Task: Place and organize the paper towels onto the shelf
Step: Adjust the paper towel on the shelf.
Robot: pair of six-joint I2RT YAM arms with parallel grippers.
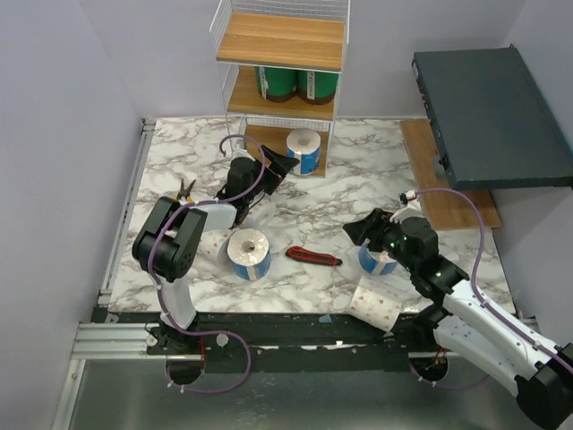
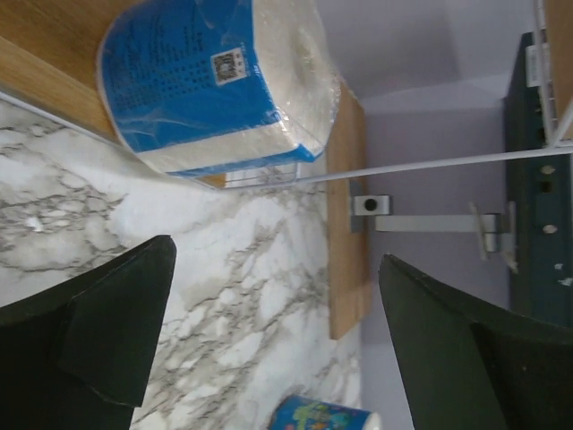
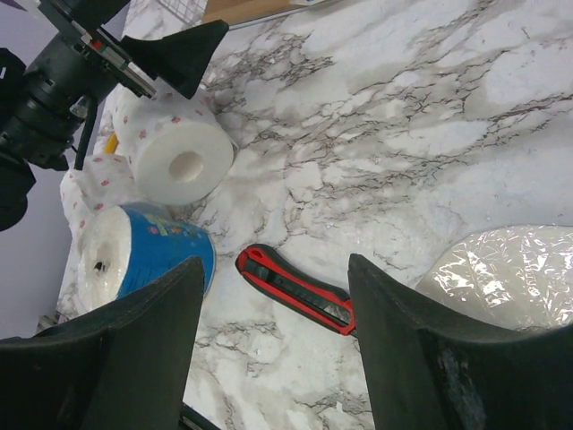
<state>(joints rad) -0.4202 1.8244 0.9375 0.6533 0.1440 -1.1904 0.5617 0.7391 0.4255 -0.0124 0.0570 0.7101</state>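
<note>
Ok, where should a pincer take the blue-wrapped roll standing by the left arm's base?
Grip the blue-wrapped roll across its curved sides, probably from above: it stands on end, core up. A dotted roll crowds its left.

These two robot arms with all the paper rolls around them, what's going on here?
They are stocking the shelf with paper towels. The left gripper stands open in front of a blue-wrapped roll sitting on the bottom tier; two green rolls are on the middle tier. The right gripper hangs open over the table beside a plastic-wrapped roll, holding nothing. A red utility knife lies there too.
</note>
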